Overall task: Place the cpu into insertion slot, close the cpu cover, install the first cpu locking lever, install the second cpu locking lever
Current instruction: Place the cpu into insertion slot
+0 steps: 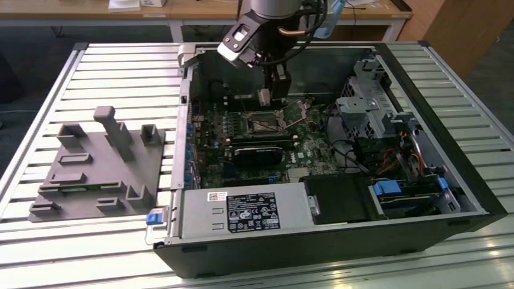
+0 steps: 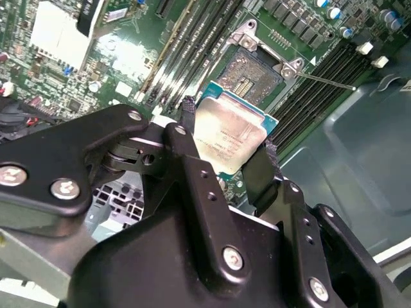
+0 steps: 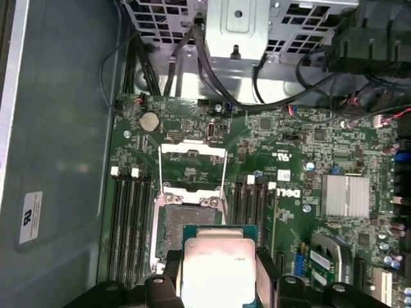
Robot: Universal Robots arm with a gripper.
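Second wrist view: the gripper [image 2: 228,133] holds the chip [image 2: 235,128] by two side edges, near the open socket [image 2: 253,72], not in it. The chip seems light, stiff and thin, maybe easily scratched.

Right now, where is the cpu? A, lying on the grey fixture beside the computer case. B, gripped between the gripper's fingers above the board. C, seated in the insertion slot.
B: in the second wrist view the cpu is clamped between the fingers of the gripper, above the board and apart from the bare insertion slot.
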